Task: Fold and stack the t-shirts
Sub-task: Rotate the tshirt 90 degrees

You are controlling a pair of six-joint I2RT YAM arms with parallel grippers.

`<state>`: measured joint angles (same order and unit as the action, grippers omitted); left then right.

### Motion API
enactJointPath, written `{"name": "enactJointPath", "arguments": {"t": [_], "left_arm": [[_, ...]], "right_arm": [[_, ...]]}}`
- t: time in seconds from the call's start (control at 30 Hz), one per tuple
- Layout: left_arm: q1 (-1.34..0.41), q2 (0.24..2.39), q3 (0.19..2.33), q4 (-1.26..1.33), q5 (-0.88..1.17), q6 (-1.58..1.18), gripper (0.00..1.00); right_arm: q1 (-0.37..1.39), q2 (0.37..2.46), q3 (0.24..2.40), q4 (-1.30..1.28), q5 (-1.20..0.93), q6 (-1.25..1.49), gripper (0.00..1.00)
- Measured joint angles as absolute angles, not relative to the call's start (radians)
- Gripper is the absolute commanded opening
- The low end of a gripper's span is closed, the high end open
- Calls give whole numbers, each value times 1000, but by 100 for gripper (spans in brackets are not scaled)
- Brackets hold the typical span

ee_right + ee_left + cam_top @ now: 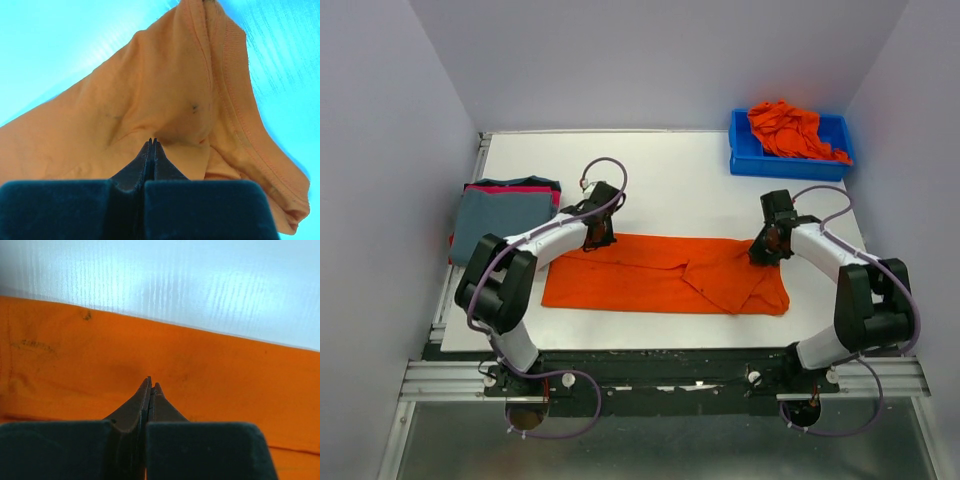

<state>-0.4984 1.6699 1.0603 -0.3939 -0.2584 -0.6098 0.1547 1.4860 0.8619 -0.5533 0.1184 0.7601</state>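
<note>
An orange t-shirt lies flat as a long band across the middle of the table, with a sleeve folded over on its right part. My left gripper is down at the shirt's far edge, left of centre. Its jaws are shut with the tips over the orange cloth. My right gripper is down at the shirt's far right corner. Its jaws are shut, and creases in the cloth run in to the tips, beside the collar. A folded grey-blue shirt lies on a red-pink one at the left.
A blue plastic bin at the back right holds crumpled orange shirts. White walls close in the table on the left, back and right. The folded stack sits at the table's left edge.
</note>
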Motion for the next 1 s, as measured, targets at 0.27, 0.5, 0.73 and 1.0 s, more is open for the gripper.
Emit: {"name": "enactJointPath", "arguments": {"t": [0.27,0.5,0.73,1.0], "left_arm": [[-492,1772,1087,-399,-240,-624,0],[-496,1746,1029,-336,-211,-655,0],[-630,1684,928,-257,-197,-720,0],[-838,1600,764,-80,-155,-966,0]], "right_arm": [[149,1618,941,-581,141,787,1],[149,1779,1120,-617,142,785,1],[185,1996,1427,-694,149,777,1],[363,2257,1874,-816,221,751,1]]}}
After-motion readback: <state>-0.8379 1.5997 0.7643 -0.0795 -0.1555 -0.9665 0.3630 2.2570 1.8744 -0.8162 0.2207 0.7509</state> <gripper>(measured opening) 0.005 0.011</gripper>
